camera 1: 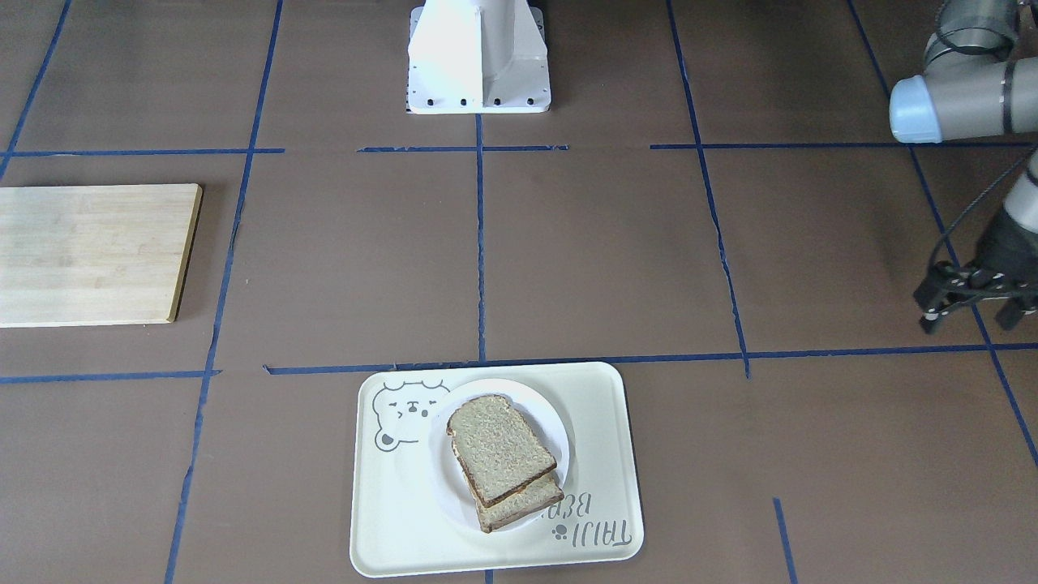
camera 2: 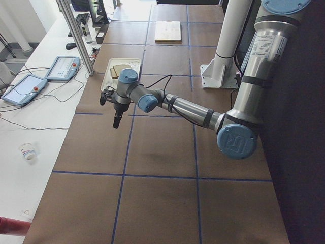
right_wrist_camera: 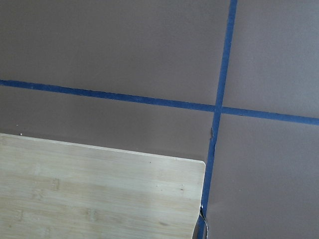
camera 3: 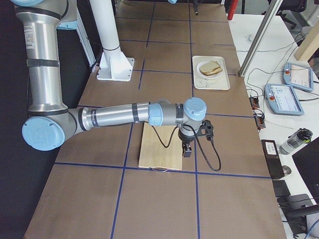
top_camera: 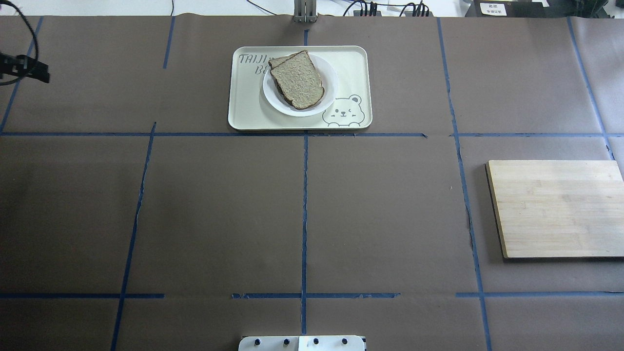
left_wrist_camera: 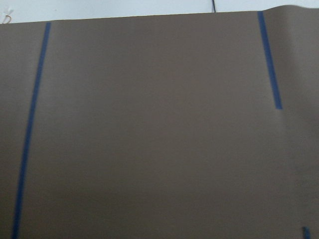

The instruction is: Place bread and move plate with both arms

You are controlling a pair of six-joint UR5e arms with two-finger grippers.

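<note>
The bread (camera 1: 500, 447) is a plain speckled slice lying on top of a second slice on the white plate (camera 1: 561, 442), which sits on a cream bear tray (camera 1: 389, 503). It also shows in the overhead view (top_camera: 298, 80). My left gripper (camera 1: 971, 320) hangs open and empty above the table, far to the side of the tray; the overhead view shows it at the left edge (top_camera: 29, 68). My right gripper (camera 3: 187, 149) hovers over the wooden board; it is open.
A bamboo cutting board (top_camera: 555, 209) lies on the robot's right side of the table, its corner showing in the right wrist view (right_wrist_camera: 99, 194). The white pedestal base (camera 1: 478, 57) stands at the table's robot side. Blue tape lines grid the brown table cover.
</note>
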